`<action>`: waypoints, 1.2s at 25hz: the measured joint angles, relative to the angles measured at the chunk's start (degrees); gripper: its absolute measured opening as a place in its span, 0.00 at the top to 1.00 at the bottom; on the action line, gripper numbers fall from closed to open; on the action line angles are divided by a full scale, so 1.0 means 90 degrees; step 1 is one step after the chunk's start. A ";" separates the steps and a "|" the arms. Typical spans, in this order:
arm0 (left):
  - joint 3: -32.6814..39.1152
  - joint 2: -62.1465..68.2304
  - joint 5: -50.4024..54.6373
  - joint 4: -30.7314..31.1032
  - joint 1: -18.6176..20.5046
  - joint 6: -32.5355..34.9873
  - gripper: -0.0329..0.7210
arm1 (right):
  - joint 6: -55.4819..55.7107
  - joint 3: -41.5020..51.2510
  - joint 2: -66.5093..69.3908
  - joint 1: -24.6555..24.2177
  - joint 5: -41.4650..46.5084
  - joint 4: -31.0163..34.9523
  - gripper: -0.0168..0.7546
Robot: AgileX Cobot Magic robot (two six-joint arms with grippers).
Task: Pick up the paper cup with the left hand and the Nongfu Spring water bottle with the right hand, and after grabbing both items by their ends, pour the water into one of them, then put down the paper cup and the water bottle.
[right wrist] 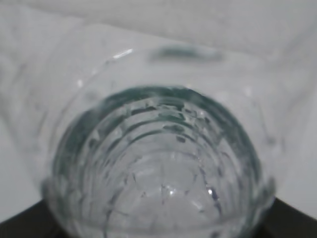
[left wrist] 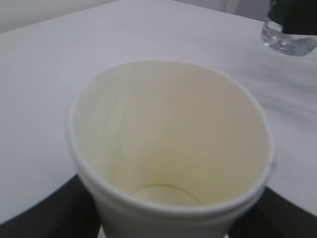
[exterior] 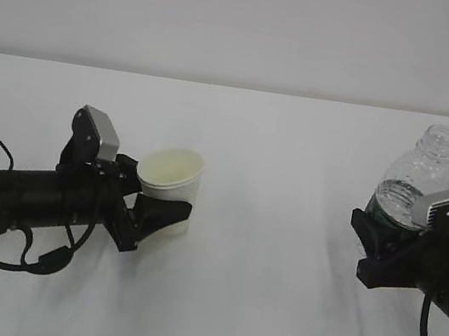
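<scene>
1. Nearest the camera on the left, the left gripper [exterior: 154, 199] reaches in low along the white table [exterior: 255, 294], its 2 jaws standing fairly wide on either side of the paper cup [exterior: 171, 178]. They sit close against the lower wall, pressing it.
2. The cup is upright just left of the table's middle, held by the left gripper just above the surface. The left wrist view looks down into it: the cream inside is dry and empty.
3. At the right edge, the right gripper [exterior: 380, 242] has its jaws partly open around the lower body of the Nongfu Spring water bottle [exterior: 411, 186], at the green label band; it appears to be gripped.
4. The bottle is roughly upright, capless neck on top, well apart from the cup. The water [right wrist: 163, 168] fills its lower part, seen through the ribbed wall.
5. Judgement: both are already grasped, with pouring not yet begun.
6. The next move calls for a firm hold on both, raising them, bringing neck over rim, then tilting the bottle slowly so the thin cup is not crushed or missed.
</scene>
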 joint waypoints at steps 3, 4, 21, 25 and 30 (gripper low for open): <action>0.0000 0.0000 0.0000 0.0098 -0.0305 0.0000 0.32 | 0.0000 0.0000 0.0000 0.0000 0.0000 -0.0037 0.39; 0.0000 0.0000 0.0000 0.0113 -0.0411 0.0000 0.32 | 0.0000 0.0000 0.0000 0.0000 0.0000 -0.0071 0.40; 0.0000 -0.0138 0.0013 0.0170 -0.1210 0.0401 0.32 | -0.0171 -0.0202 0.0000 0.0000 0.0206 -0.0994 0.39; 0.0000 -0.0377 0.0013 0.0170 -0.1239 0.0401 0.32 | -0.0174 -0.0429 0.0000 0.0000 0.0396 -0.1132 0.40; 0.0000 -0.0496 0.0013 0.0170 -0.1239 0.0414 0.32 | -0.0174 -0.0557 0.0000 0.0000 0.0431 -0.1195 0.40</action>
